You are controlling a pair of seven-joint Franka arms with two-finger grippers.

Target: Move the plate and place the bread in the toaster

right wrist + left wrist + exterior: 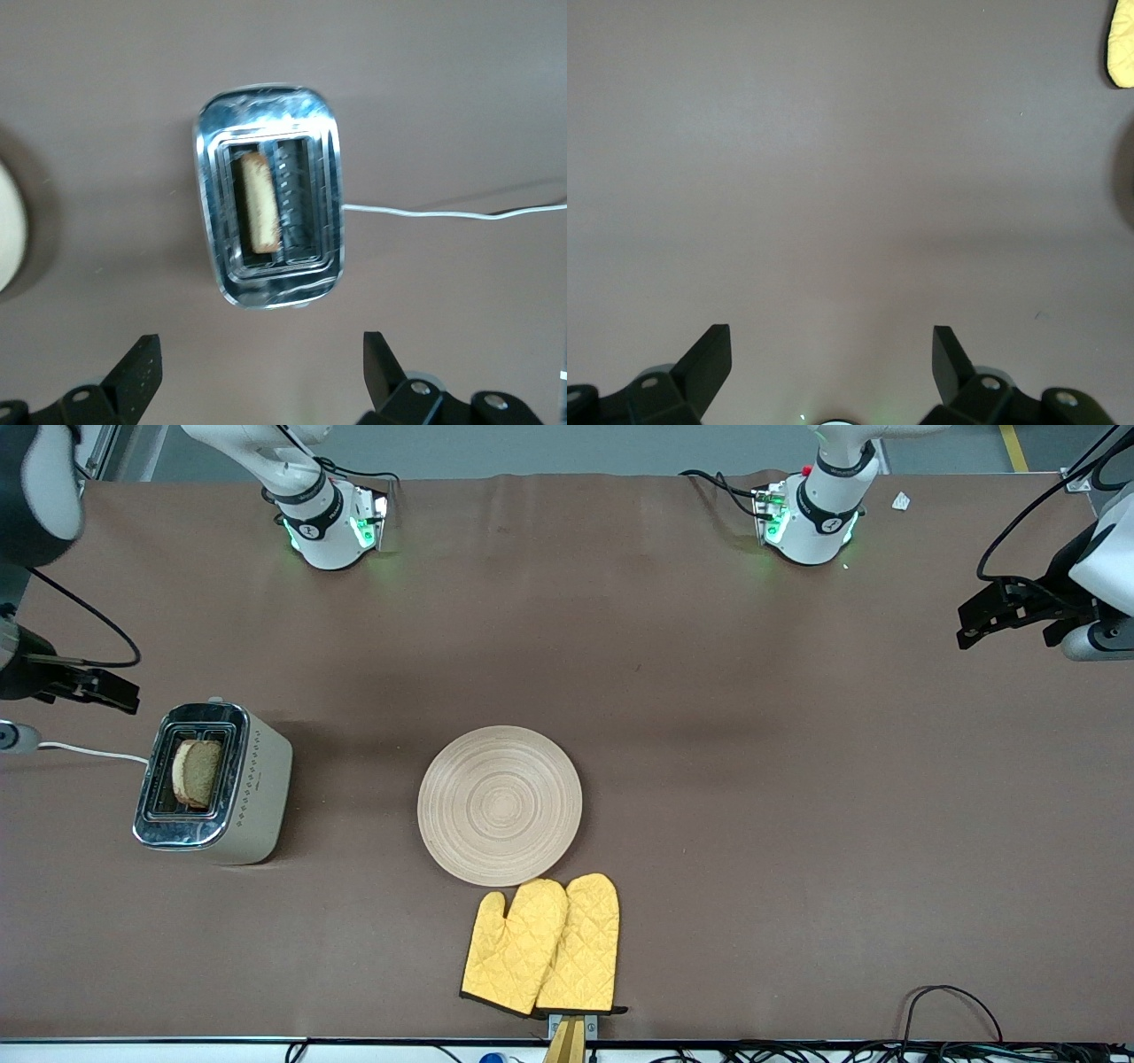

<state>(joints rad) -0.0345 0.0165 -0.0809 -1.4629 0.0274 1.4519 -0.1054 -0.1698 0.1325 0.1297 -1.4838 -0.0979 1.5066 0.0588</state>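
The right gripper (102, 691) is seen at the right arm's end of the table, raised above the cloth close to the toaster (213, 784); in the right wrist view its jaws are spread wide with nothing between them. The toaster stands on the table at that same end, its white cord (93, 751) trailing off toward the table edge. The bread (197, 772) is already seated upright in one of the two slots, its upper part standing proud of the chrome top; the other slot is empty.

The plate (500, 805) lies flat and bare near the middle of the table. Just nearer the front camera, a pair of yellow oven mitts (542, 946) lies with its tips touching or perhaps just overlapping the plate's rim; the contact cannot be settled from this angle.

The left gripper (1005, 611) hangs over bare table at the left arm's end, jaws spread and empty.

Both parts of the task appear done; nothing obvious is judged to remain.

The table (797, 797) is covered by a plain brown cloth, faintly creased. Cables run along its near edge.
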